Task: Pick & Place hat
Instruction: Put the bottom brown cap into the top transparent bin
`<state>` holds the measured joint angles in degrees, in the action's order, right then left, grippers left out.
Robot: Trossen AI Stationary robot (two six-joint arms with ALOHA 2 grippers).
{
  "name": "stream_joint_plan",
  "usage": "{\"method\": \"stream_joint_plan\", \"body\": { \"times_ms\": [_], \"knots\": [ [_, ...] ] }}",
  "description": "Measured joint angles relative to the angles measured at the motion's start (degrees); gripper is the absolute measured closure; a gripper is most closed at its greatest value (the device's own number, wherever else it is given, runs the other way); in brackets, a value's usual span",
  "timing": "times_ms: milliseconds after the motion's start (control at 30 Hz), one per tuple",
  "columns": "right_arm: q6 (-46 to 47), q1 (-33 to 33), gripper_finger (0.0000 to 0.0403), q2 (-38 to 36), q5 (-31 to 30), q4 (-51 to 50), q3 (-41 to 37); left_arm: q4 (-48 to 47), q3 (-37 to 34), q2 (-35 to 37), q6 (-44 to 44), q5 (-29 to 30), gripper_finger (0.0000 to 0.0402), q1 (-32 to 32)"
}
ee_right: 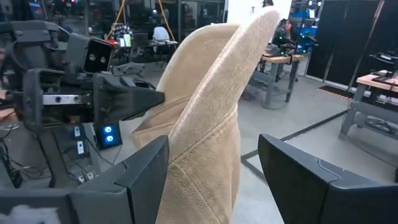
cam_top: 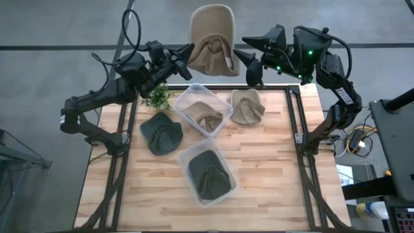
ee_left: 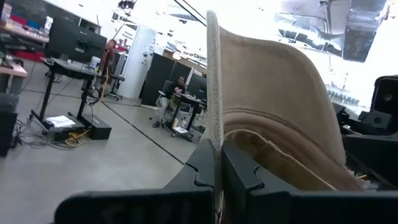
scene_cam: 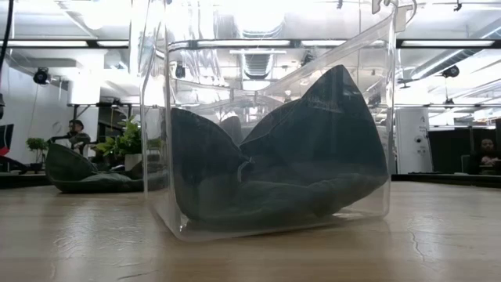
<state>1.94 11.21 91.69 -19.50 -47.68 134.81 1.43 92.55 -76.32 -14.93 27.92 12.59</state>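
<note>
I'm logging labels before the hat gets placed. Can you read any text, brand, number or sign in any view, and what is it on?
No readable text in any view.
Tan hat, held by the left gripper: no label visible.
Right gripper, open around the hat: no markings.
Clear bins: no print.
White sheets on the floor: too blurred to read.

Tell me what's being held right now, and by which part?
The tan hat, above the table's far edge. The left hand is shut on its thin edge; the right hand is open, with the hat's other side between its fingers.
</note>
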Motion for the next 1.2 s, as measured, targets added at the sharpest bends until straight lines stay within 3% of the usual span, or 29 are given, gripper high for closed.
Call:
{"method": "stream_joint_plan", "body": {
  "times_ms": [233,767,1200],
  "knots": [
    [-0.40,-0.20,0.0157,-0.88,0.06,0.68,-0.03,-0.41,0.02,1.55,5.35,0.06,0.0397,0.34],
    [1.11,-0.20,0.0155,0.22,0.12,6.73,-0.41,-0.15,0.23,2.33,3.33,-1.02,0.0397,0.45],
    [0.67,-0.18,0.0194,3.09,-0.03,9.76,-0.71,-1.63,1.16,2.22,3.35,-1.04,0.0397,0.54]
  ]
}}
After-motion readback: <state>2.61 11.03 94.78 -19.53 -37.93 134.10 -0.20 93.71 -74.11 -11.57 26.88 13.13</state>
